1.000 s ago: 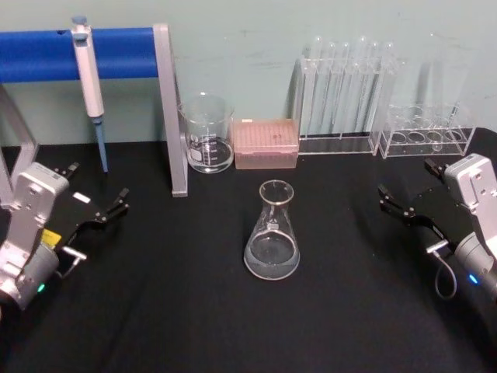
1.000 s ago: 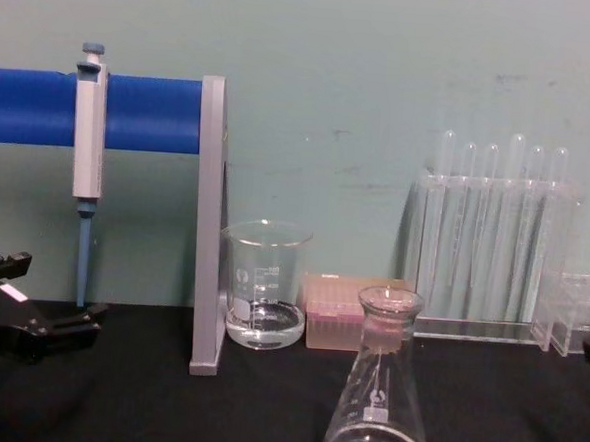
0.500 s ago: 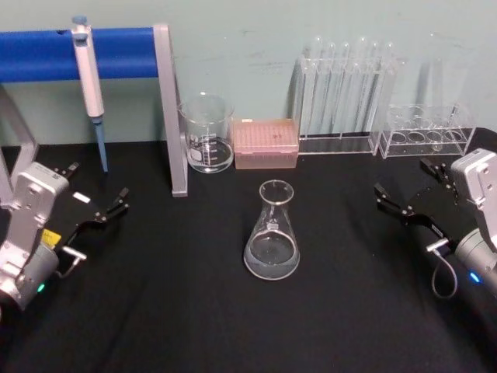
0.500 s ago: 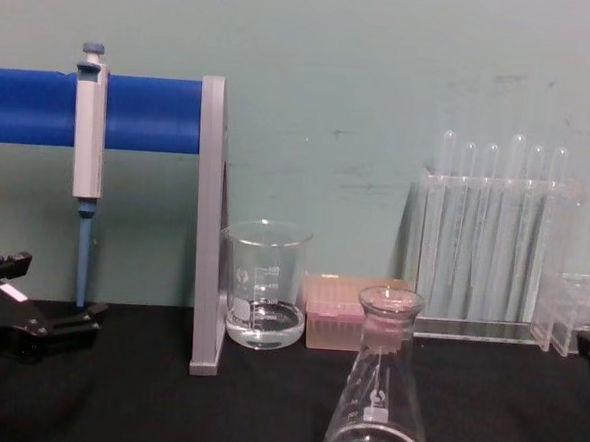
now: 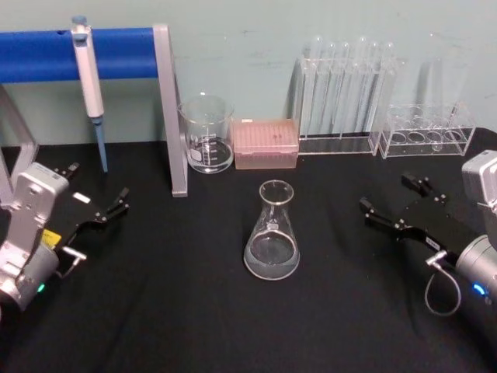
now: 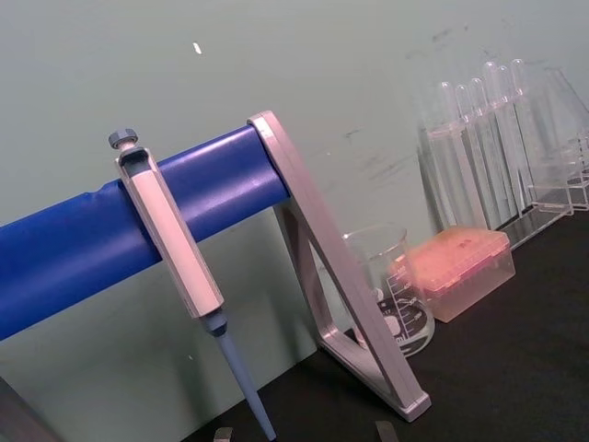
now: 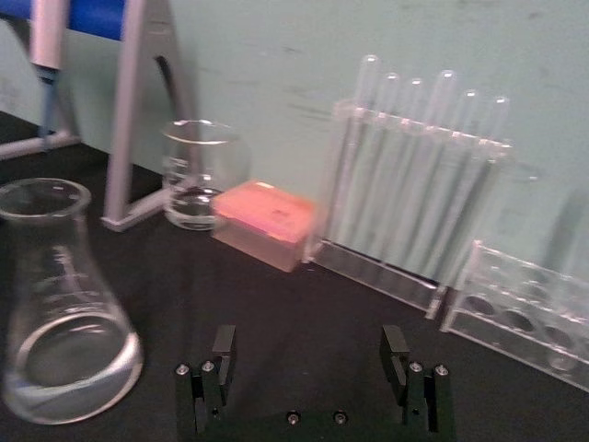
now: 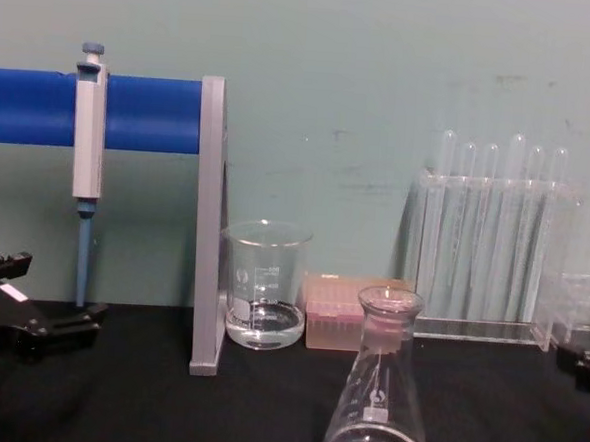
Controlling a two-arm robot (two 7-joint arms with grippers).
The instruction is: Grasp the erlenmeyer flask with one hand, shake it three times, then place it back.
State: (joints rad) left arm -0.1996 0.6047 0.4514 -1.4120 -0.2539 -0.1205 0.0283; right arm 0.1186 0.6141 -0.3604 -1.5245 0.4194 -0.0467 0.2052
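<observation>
We see R gripper (image 5: 385, 193), spread, now nearer erlenmeyer flask (image 5: 272, 233); L gripper (image 5: 99, 180) spread, left edge of desk (image 5: 186, 318); flask print unreadable.

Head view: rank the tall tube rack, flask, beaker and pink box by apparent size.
1. Tall tube rack.
2. Beaker and flask look about alike; the flask is nearer, so unranked.
3. Pink box, slightly smaller.
</observation>
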